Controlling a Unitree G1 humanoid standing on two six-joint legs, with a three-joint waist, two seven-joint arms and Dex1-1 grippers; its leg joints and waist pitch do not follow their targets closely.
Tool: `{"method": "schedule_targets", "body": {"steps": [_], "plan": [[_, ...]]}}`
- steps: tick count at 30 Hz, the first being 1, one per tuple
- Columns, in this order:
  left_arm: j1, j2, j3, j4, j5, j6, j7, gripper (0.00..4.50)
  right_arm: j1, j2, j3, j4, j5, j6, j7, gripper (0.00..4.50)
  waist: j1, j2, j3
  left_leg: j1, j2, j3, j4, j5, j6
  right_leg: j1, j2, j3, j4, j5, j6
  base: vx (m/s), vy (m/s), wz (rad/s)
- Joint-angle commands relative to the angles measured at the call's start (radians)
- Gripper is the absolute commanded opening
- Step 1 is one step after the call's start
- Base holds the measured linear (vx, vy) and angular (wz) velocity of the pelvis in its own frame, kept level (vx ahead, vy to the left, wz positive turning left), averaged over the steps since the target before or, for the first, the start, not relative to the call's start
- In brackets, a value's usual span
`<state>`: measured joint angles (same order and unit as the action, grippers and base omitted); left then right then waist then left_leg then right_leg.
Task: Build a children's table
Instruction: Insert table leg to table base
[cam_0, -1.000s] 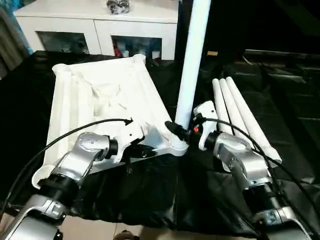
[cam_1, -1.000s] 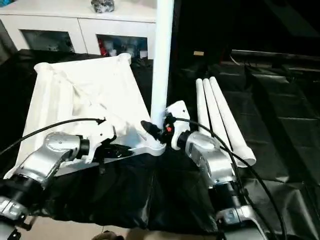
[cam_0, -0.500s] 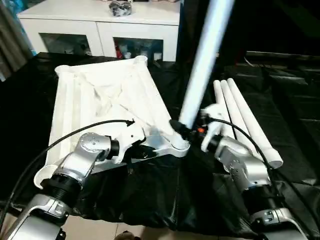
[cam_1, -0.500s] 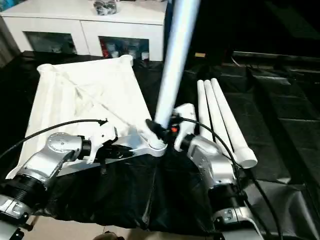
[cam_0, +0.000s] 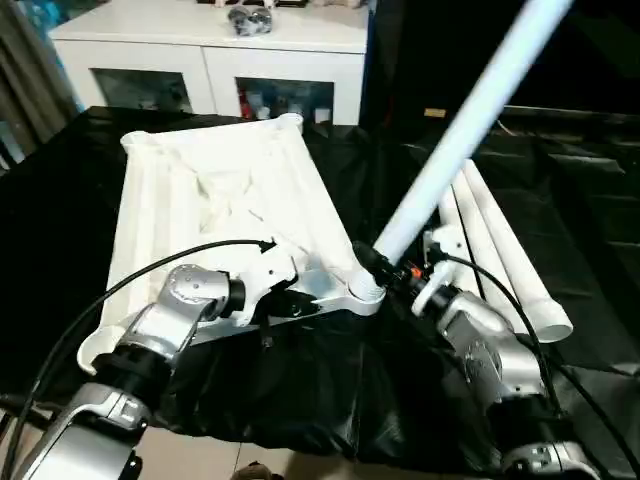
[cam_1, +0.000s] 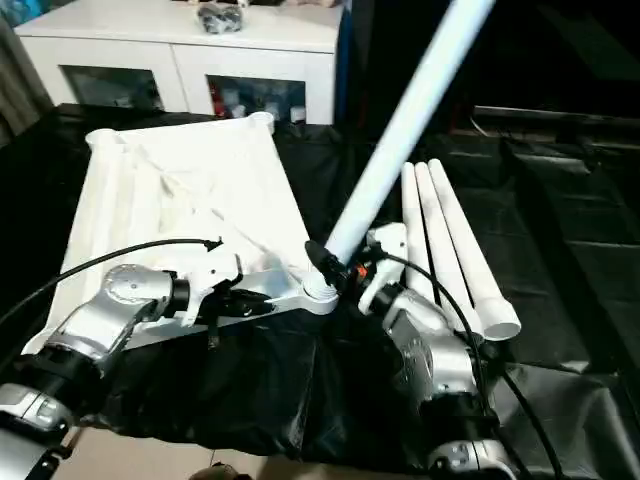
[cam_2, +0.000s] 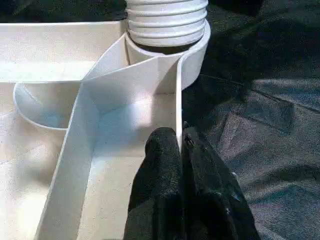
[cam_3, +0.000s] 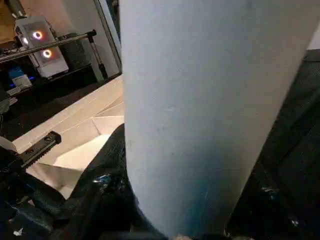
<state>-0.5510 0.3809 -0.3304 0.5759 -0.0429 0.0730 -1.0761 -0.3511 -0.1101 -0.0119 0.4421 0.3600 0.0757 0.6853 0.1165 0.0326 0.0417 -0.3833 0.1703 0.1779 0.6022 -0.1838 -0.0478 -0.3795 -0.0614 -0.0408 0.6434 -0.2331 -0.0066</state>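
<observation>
The white tabletop (cam_0: 220, 200) lies ribbed side up on the black sheet. My left gripper (cam_0: 290, 303) is shut on its thin near rim wall (cam_2: 177, 100), a little short of the near right corner socket (cam_0: 362, 295). One white leg (cam_0: 460, 130) stands with its ribbed end (cam_2: 166, 22) in that socket and leans strongly to the right. My right gripper (cam_0: 385, 270) is shut on the leg just above the socket, and the leg (cam_3: 200, 110) looms close in the right wrist view. Three more legs (cam_0: 505, 250) lie side by side to the right.
A white cabinet (cam_0: 250, 60) with glass doors stands behind the work. The black sheet (cam_0: 300, 400) hangs over the near edge, with pale floor below it. Black cables run along both forearms.
The leg has tipped from upright to a strong lean to the right, pivoting in the corner socket with my right gripper on it. My left gripper has kept its hold on the rim.
</observation>
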Motion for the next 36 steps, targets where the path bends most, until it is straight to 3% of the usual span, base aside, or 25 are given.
{"method": "schedule_targets", "body": {"steps": [1,3,8,14,20,30,36], "plan": [[-0.019,-0.017,0.024,0.011,-0.011,-0.026,0.016,0.0,0.039,-0.02,0.007,0.04,-0.043,0.026,-0.009,1.9,-0.008,0.0,-0.051,0.024,0.066,-0.027,-0.088,-0.259,-0.01,0.023,-0.093,0.052,-0.098,-0.197,-0.194,0.0,0.0,0.0],[-0.029,-0.017,0.025,0.025,-0.004,-0.038,0.009,0.0,0.027,-0.052,0.044,0.045,-0.098,0.022,-0.008,1.9,-0.008,-0.001,-0.049,0.025,0.065,-0.026,-0.088,-0.263,-0.009,0.022,-0.094,0.052,-0.101,-0.209,-0.191,0.0,0.0,0.0],[-0.035,-0.007,0.018,0.032,0.007,-0.05,-0.005,0.0,0.0,-0.091,0.103,0.029,-0.134,0.042,0.042,1.9,-0.009,0.001,-0.047,0.026,0.067,-0.028,-0.091,-0.286,-0.015,0.021,-0.095,0.053,-0.106,-0.262,-0.179,0.0,0.0,0.0],[-0.037,0.0,0.011,0.042,0.018,-0.063,-0.022,0.0,-0.018,-0.117,0.162,0.011,-0.15,0.071,0.117,1.9,-0.01,-0.006,-0.05,0.021,0.066,-0.025,-0.089,-0.236,0.007,0.026,-0.093,0.052,-0.102,-0.187,-0.186,0.0,0.0,0.0],[-0.052,0.01,0.001,0.056,0.028,-0.086,-0.062,0.0,-0.018,-0.134,0.201,0.033,-0.173,0.055,0.158,1.9,-0.01,-0.006,-0.049,0.023,0.068,-0.025,-0.09,-0.227,0.011,0.026,-0.094,0.049,-0.102,-0.183,-0.194,0.0,0.0,0.0],[-0.101,0.0,-0.023,0.118,0.027,-0.159,-0.171,0.0,0.003,-0.149,0.229,0.038,-0.174,0.046,0.239,1.9,-0.011,0.003,-0.053,0.024,0.07,-0.026,-0.091,-0.236,0.008,0.032,-0.094,0.047,-0.095,-0.085,-0.22,0.0,0.0,0.0],[-0.136,-0.006,-0.023,0.176,0.035,-0.184,-0.199,0.0,-0.008,-0.151,0.237,0.054,-0.168,0.035,0.279,1.9,-0.011,0.002,-0.051,0.026,0.072,-0.026,-0.094,-0.261,0.002,0.031,-0.097,0.047,-0.098,-0.112,-0.232,0.0,0.0,0.0]]}}
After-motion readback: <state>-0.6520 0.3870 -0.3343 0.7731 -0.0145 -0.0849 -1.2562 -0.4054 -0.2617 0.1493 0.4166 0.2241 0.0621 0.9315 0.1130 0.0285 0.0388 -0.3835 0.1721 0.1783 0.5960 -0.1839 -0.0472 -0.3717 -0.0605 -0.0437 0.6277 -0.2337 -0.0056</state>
